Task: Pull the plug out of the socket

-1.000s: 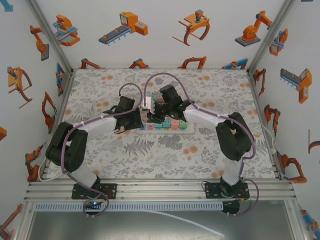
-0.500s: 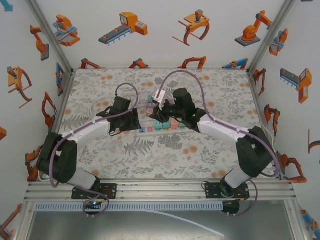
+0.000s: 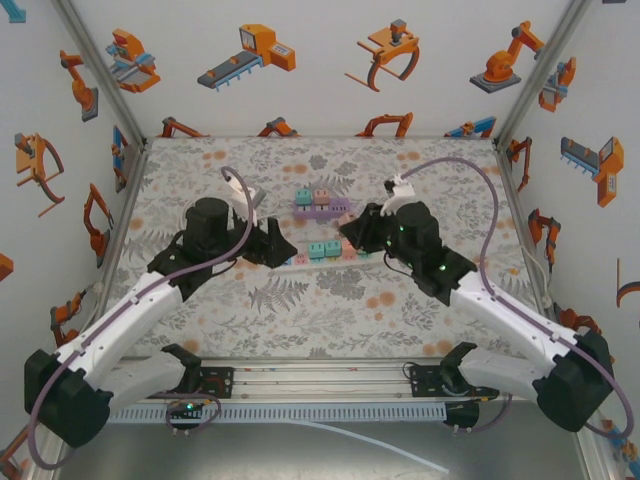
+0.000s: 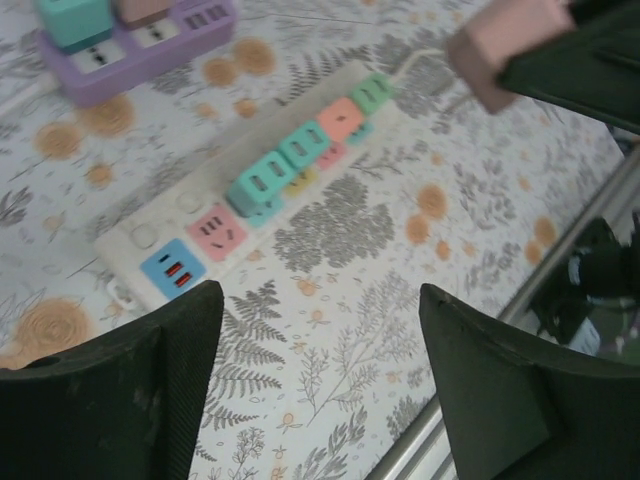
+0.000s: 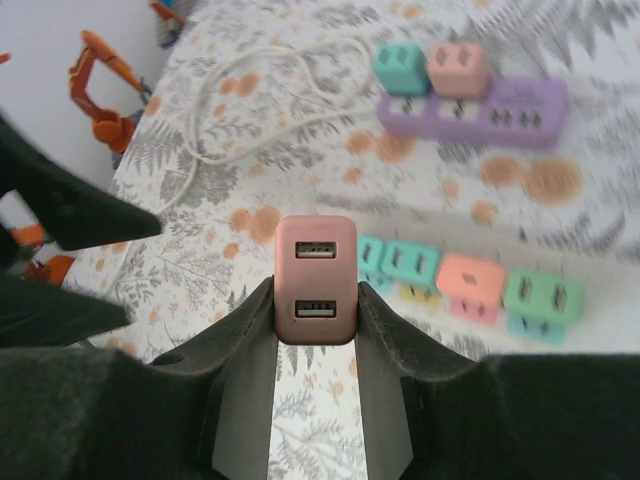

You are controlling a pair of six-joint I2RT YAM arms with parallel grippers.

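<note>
My right gripper [image 5: 315, 292] clamps the pink plug [image 5: 316, 278] clear of the white strip [image 4: 122, 250], long axis along the fingers, ports facing its wrist; left gripper [image 4: 320, 305] gapes empty.

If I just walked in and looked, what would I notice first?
Probably the pink plug, pinched in the right pincer and held up in the air. Below it lies a long white socket strip dotted with colourful plugs, and the left pincer hangs open by its left end. At the back sits a purple strip with two more plugs.
</note>
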